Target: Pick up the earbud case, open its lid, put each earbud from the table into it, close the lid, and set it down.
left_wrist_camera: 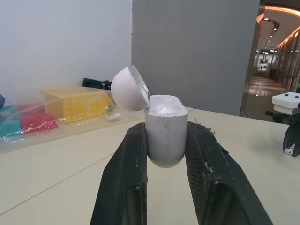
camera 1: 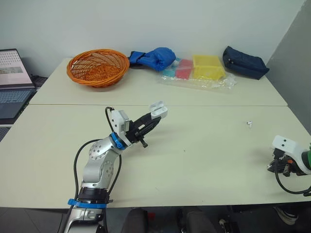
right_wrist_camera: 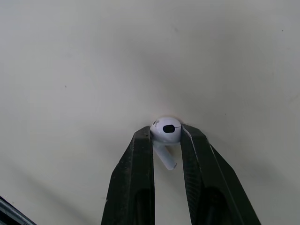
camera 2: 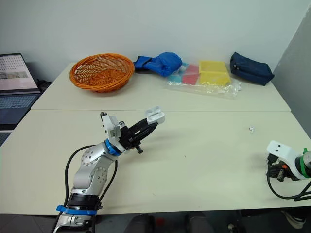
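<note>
The white earbud case [left_wrist_camera: 164, 133] is held above the table with its lid [left_wrist_camera: 129, 89] hinged open. My left gripper [left_wrist_camera: 165, 138] is shut on the case body, and both are also seen over the middle of the table [camera 1: 158, 112]. At the table's right front edge my right gripper [right_wrist_camera: 166, 136] points down at the tabletop. It is shut on a white earbud [right_wrist_camera: 166, 129] whose stem hangs between the fingers. A second small white earbud [camera 1: 249, 124] lies on the table at the right, farther back than my right gripper.
An orange wicker basket [camera 1: 97, 67] stands at the back left. To its right lie a blue bag [camera 1: 154, 58], a plastic bag with yellow and red boxes [camera 1: 201, 70] and a dark blue pouch [camera 1: 244, 62]. A laptop [camera 1: 12, 87] sits off the left edge.
</note>
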Robot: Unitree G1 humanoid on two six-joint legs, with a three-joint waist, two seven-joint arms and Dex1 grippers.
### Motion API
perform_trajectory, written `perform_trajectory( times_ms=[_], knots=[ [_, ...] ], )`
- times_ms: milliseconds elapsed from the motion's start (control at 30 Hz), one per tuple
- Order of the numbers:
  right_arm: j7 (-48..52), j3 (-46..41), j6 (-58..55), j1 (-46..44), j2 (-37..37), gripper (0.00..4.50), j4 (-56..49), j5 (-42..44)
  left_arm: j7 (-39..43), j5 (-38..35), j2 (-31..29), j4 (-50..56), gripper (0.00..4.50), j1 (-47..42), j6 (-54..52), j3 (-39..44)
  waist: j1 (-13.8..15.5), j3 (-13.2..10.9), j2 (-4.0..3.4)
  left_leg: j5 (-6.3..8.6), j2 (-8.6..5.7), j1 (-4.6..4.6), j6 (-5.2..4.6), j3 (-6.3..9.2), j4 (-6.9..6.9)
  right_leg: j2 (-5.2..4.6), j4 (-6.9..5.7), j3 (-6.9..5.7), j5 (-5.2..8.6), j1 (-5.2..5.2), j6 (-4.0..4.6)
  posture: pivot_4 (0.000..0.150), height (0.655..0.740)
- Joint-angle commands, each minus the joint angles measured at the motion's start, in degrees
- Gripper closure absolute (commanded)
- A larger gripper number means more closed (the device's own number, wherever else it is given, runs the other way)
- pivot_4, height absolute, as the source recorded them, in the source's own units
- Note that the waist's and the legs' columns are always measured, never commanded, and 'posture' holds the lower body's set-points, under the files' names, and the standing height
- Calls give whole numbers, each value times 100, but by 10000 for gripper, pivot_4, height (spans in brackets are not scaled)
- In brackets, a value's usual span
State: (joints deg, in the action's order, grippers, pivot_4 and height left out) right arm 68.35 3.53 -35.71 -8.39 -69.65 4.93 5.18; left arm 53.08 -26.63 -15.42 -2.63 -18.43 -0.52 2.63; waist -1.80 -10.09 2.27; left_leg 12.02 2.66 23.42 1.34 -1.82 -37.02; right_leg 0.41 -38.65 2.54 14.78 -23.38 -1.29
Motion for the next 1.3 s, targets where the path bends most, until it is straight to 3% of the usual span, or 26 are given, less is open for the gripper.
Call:
perform_trajectory(
  times_ms=[33,133,333,367,467,533,633,867,1300],
  knots=[
    [-38,85,-54,7,72,40815,-23,-54,10,-24,10,120,37408,-96,147,-2,0,1,1,0,0,-2,0,-1,0,0,0,1,1,1,2,1500,7400],
    [1,-29,-124,-159,186,40815,-213,145,22,-20,5,78,37408,-144,155,6,-3,1,1,0,2,-6,0,-1,1,0,-1,2,12,3,21,1500,7400],
    [82,-419,-1648,-1239,1065,40815,-1902,1742,74,-20,-12,-4,37408,-189,202,14,-63,-10,-13,0,4,-20,0,2,9,11,-20,9,-3,1,-4,1500,7400],
    [-190,-544,-1793,-1525,1455,40815,-2102,1986,74,-12,-6,-24,37408,-197,224,7,-60,-11,-14,0,5,-20,0,3,10,14,-23,9,-3,0,-4,1500,7400],
    [-2031,-1358,-2576,-2883,3696,40815,-2619,2973,23,33,48,-142,37408,-282,332,0,-80,-14,-13,1,14,-19,1,12,9,24,-25,6,-4,-1,-2,1500,7400],
    [-3083,-1531,-2461,-3362,4916,40815,-3014,3105,-19,72,119,-247,37408,-343,426,-18,-87,-13,-19,0,16,-8,2,15,10,27,-31,4,-4,-12,-2,1500,7400],
    [-4051,-1685,-2558,-3589,5861,40815,-3300,3225,-30,114,193,-354,37408,-403,515,-35,44,-5,-14,-1,20,46,2,35,12,27,-26,-9,-1,-46,3,1500,7400],
    [-4723,-729,-1794,-2928,6513,40815,-3395,2874,-62,82,383,-469,37408,-639,633,-63,84,-3,-11,1,-7,107,1,13,5,-46,-10,-14,-11,-85,-5,1500,7400],
    [-5157,-277,-1286,-2623,6565,40815,-3049,2560,104,76,426,-656,37408,-779,779,-77,5,-3,-11,-1,7,86,-1,23,6,10,-22,-19,-2,-80,-9,1500,7400]
  ],
)
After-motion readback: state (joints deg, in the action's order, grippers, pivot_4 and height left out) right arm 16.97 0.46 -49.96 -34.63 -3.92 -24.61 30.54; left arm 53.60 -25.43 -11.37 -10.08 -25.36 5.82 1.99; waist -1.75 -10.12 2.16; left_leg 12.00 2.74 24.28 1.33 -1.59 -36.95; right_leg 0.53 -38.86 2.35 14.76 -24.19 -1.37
